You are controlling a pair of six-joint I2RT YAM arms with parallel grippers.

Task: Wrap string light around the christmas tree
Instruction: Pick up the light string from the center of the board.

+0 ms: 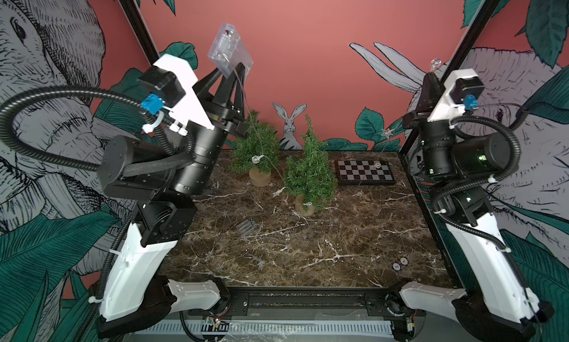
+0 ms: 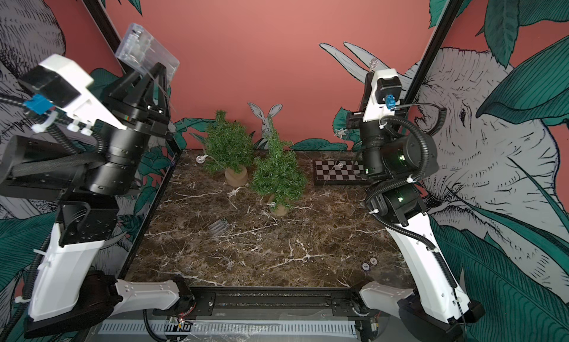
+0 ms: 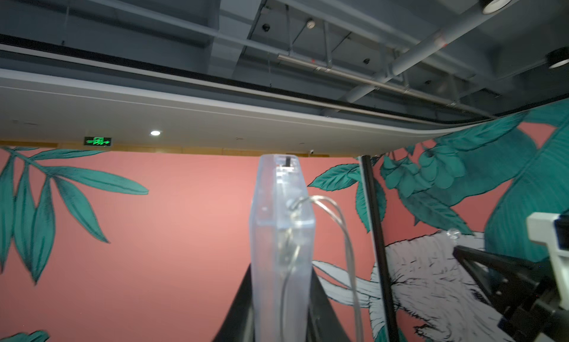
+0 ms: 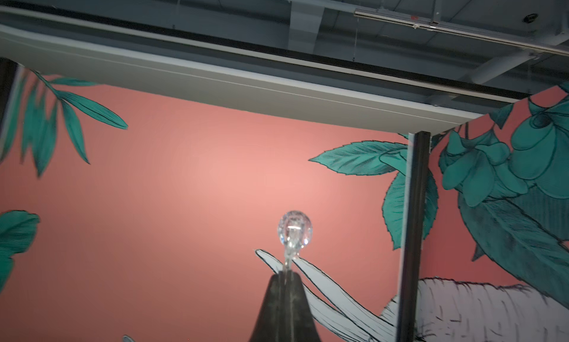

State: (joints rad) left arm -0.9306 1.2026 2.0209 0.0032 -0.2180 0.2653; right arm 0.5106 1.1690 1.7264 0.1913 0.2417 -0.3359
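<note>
The left claw (image 1: 233, 74) is raised near the left wall, partly open and clamped on a clear plastic battery box (image 1: 229, 49). The right claw (image 1: 432, 75), up beside the right corner post, is fully closed on the clear-wire string light (image 1: 255, 159) just under a round clear bulb (image 4: 295, 229). The wire drops from the box past the rear green miniature tree (image 1: 257, 140) and the nearer green miniature tree (image 1: 309, 174), both standing at the back of the dark marble worktop (image 1: 308, 248). The worktop's front half is mostly open. Two round stickers (image 1: 400, 264) lie near its right edge, their writing too small to read. A black-and-white chessboard (image 1: 365, 170) sits rear right.
</note>
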